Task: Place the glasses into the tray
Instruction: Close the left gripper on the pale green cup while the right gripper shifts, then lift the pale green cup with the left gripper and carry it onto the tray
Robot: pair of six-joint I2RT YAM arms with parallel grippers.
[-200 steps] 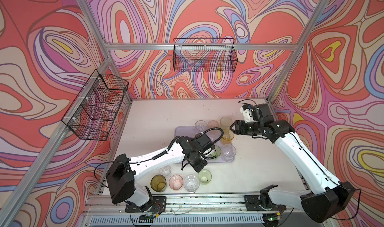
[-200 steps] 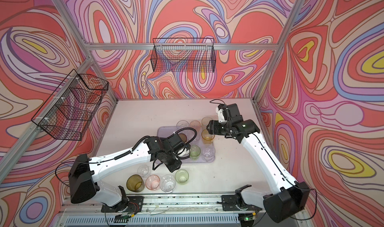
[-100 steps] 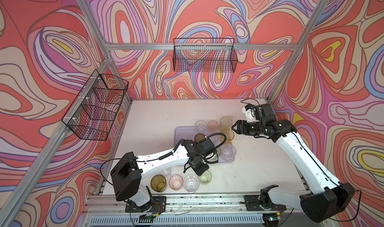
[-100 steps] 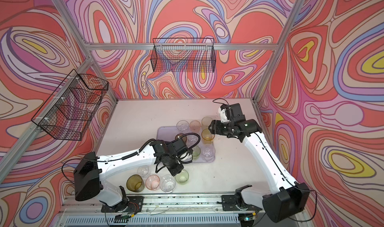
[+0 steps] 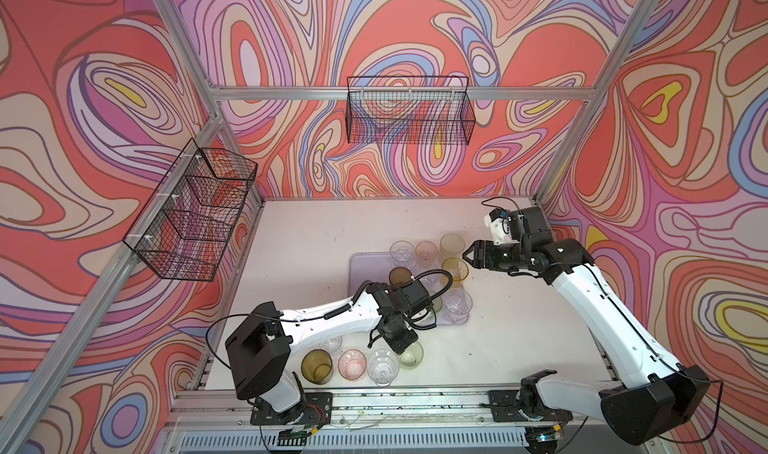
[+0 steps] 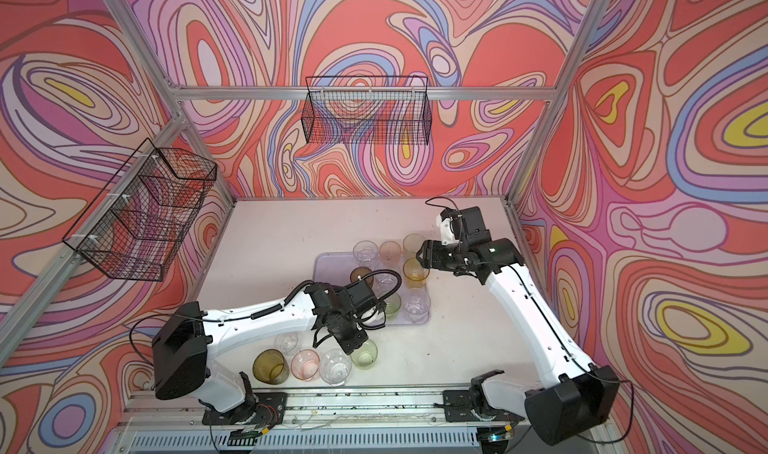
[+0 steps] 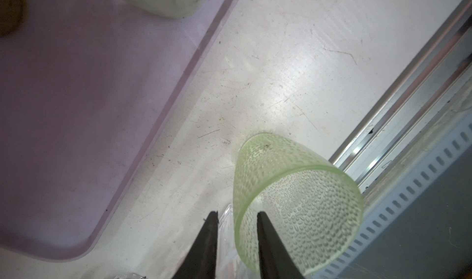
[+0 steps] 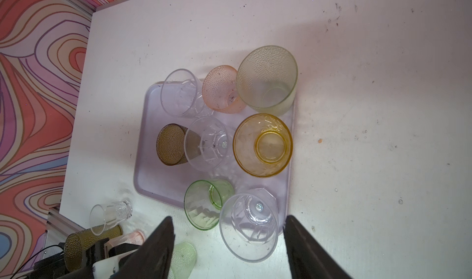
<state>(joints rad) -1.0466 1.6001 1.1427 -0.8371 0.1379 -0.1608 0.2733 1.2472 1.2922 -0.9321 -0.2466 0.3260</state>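
Note:
The lilac tray (image 5: pixel 361 261) (image 8: pixel 150 127) holds several glasses: clear, pink, a tall yellow-green one (image 5: pixel 452 244), yellow (image 8: pixel 263 144), olive-brown, bright green and clear. More glasses stand in a front row on the table: olive (image 5: pixel 316 366), pink (image 5: pixel 352 364), clear (image 5: pixel 382 366) and a pale green textured glass (image 5: pixel 412 354) (image 7: pixel 293 201). My left gripper (image 5: pixel 405 345) (image 7: pixel 236 213) straddles that glass's rim, one finger inside and one outside, with a small gap showing. My right gripper (image 5: pixel 467 256) (image 8: pixel 228 219) hovers open over the tray's right side, holding nothing.
A small clear glass (image 5: pixel 331 343) stands behind the front row, under the left arm. Black wire baskets hang on the left wall (image 5: pixel 191 210) and back wall (image 5: pixel 409 111). The aluminium rail (image 7: pixel 398 116) runs close in front of the pale green glass.
My left gripper has come down over the pale green glass and narrowed its jaws. The right arm has barely shifted.

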